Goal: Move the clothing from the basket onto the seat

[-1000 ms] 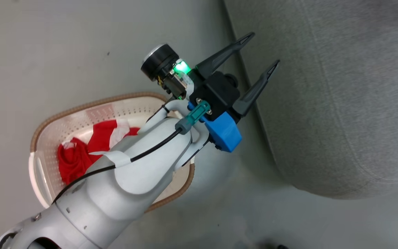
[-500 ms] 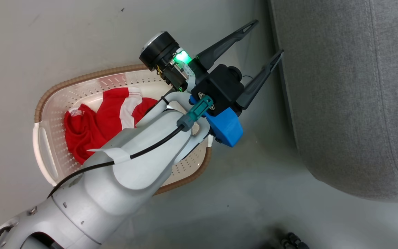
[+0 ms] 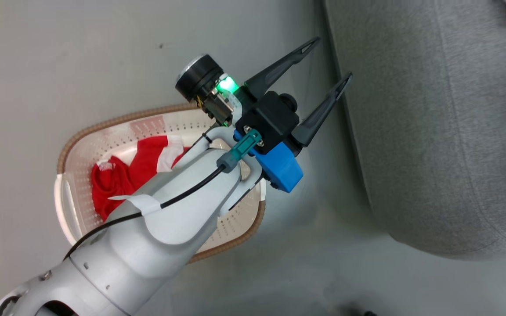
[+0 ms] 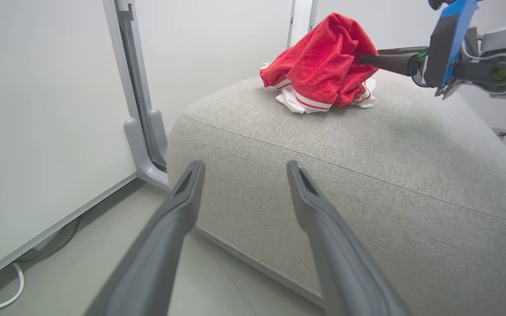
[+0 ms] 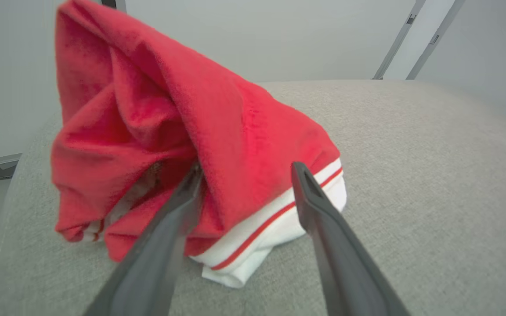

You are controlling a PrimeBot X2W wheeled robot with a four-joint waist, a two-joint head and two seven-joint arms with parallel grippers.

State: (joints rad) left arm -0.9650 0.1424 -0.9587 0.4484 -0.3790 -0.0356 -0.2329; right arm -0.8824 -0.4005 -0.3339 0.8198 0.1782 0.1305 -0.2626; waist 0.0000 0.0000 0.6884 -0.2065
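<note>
Resting in a peaked heap on the seat (image 5: 411, 175), one red garment (image 5: 218, 131) with white, red-striped trim sits at the tips of the right gripper (image 5: 248, 168). The jaws stand wide apart, the finger at 9 o'clock tucked into a fold of the cloth, the one at 3 o'clock in front of the white hem. In the left wrist view that gripper reaches in from 3 o'clock and meets the side of the heap. A second red garment (image 3: 117, 184) lies crumpled in the basket (image 3: 75, 147), which stands on the floor (image 3: 59, 66) at 8 o'clock of the left gripper (image 3: 334, 57), partly hidden by the pale forearm (image 3: 169, 219). The left gripper hangs over the floor, jaws wide apart with nothing between them, the seat's edge just at its 3 o'clock. A pale partition panel (image 4: 37, 109) stands at the seat's 9 o'clock in the left wrist view.
</note>
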